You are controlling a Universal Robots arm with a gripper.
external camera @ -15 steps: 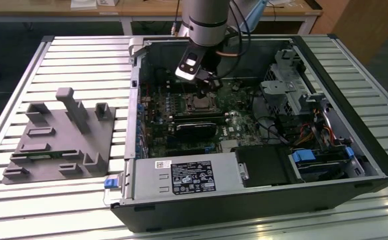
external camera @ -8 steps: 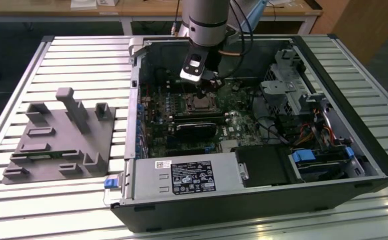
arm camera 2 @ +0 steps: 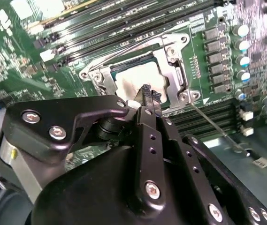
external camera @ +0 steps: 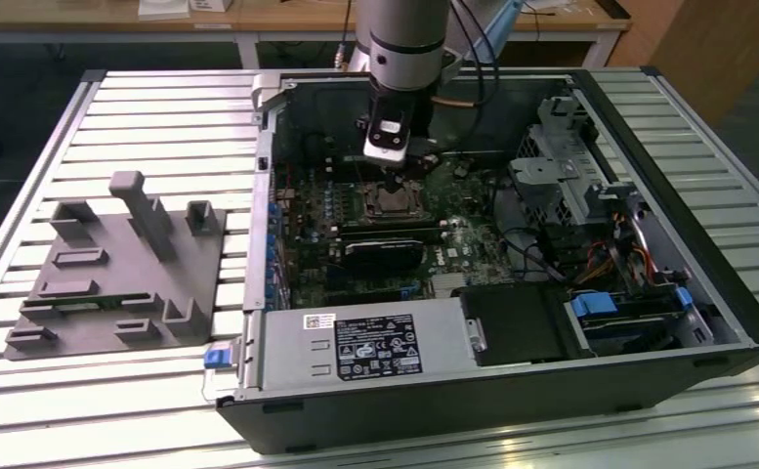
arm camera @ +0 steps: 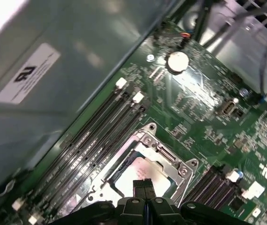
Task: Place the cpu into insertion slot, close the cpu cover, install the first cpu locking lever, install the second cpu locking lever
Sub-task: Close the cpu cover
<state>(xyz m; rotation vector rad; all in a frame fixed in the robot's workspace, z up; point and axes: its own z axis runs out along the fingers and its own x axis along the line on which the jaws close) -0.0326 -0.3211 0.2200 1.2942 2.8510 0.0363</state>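
Exterior view: my gripper (external camera: pixel 401 179) hangs inside the open black computer case (external camera: pixel 484 415), right above the small square dark insertion slot (external camera: pixel 390 203) on the green circuit board (external camera: pixel 471 244).

Second wrist view: my black fingers (arm camera 2: pixel 145 93) are pressed together, pinching nothing, tips over the small flat pale silver-beige cpu (arm camera 2: pixel 125 84), which sits in the slot. Contact: cannot tell. The square silvery metal cpu cover (arm camera 2: pixel 174 75) lies down around it. A thin steel wire locking lever (arm camera 2: pixel 213 125) sticks out loose, so I judge nothing is latched. Risk: the cover springs up, or my tips scrape the chip if I press.

First wrist view: closed tips over the cpu (arm camera: pixel 140 169), cover (arm camera: pixel 173 164) framing it, long black memory slots (arm camera: pixel 95 136) just beside. Risk: slipping sideways off a thin lever sends me into those.
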